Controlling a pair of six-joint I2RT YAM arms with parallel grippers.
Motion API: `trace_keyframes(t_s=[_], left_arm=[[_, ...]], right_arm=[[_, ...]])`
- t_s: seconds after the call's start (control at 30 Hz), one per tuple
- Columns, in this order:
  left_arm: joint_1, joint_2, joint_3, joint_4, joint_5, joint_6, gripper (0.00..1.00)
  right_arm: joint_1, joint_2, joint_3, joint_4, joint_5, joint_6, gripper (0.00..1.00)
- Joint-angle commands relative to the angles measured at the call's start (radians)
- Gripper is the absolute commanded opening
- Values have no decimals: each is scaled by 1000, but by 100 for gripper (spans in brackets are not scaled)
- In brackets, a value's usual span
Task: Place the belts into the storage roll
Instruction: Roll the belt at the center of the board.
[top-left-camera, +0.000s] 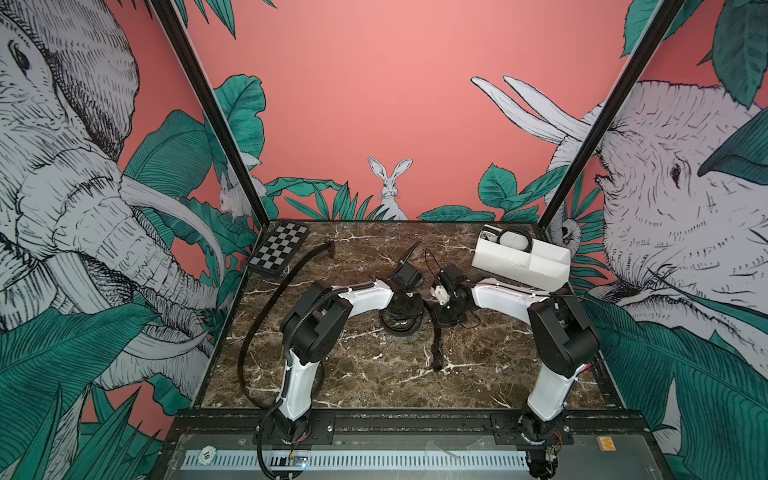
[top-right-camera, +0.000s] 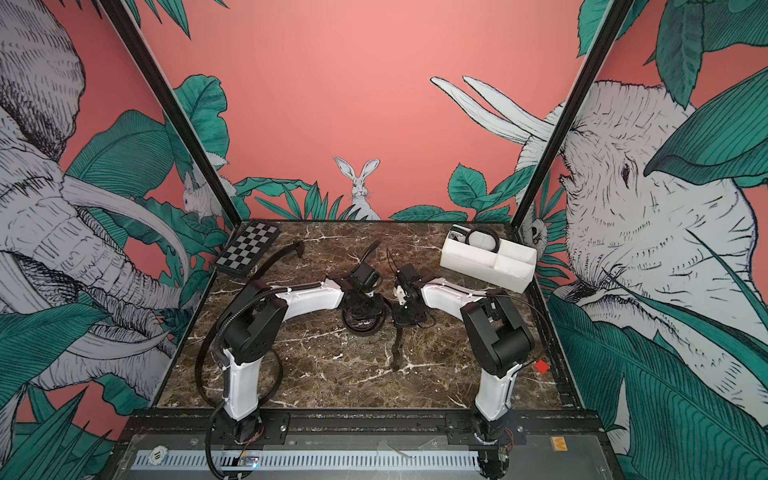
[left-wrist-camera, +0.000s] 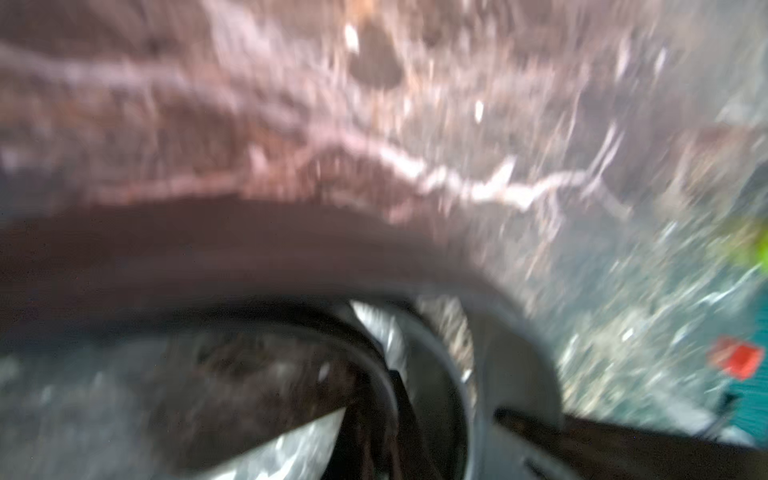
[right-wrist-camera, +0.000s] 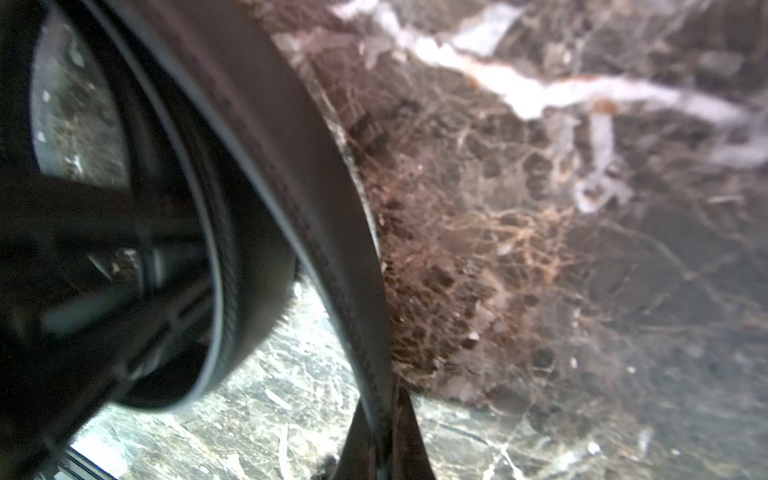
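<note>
Rolling the belt (top-left-camera: 400, 326) in the middle of the bench (top-left-camera: 374, 374), well apart from the box (top-left-camera: 511, 266): left pincer (top-left-camera: 401, 307) clenched at the coil, right pincer (top-left-camera: 441, 318) gripping the tail. We want that tail taut so nothing unrolls.

Middle of the table (top-left-camera: 374, 374) was jammed: left arm (top-left-camera: 357, 295) and right arm (top-left-camera: 503, 293) crowded over a coiled belt (top-left-camera: 401, 324). Checkerboard (top-left-camera: 279, 251) blocked 11 o'clock, white box (top-left-camera: 519, 262) sat at 1, a long strap (top-left-camera: 249, 332) ran along 9. Bare marble at 12 and 6 looked passable.
</note>
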Motion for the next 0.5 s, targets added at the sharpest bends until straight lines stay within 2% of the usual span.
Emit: trace_keyframes(t_s=[0.0,0.3,0.47], left_arm=[[76,122,-33,6,-34,-88,3],[147,173,-3,9,-85,-111,0],[190,198,21,-3,-120,-117,0]], right_arm=[[-36,-24,-34,-106,63,-45,0],[-50,-51,-104,-129,9,-54,0],[-52,-94,-163,-148,18,-54,0]])
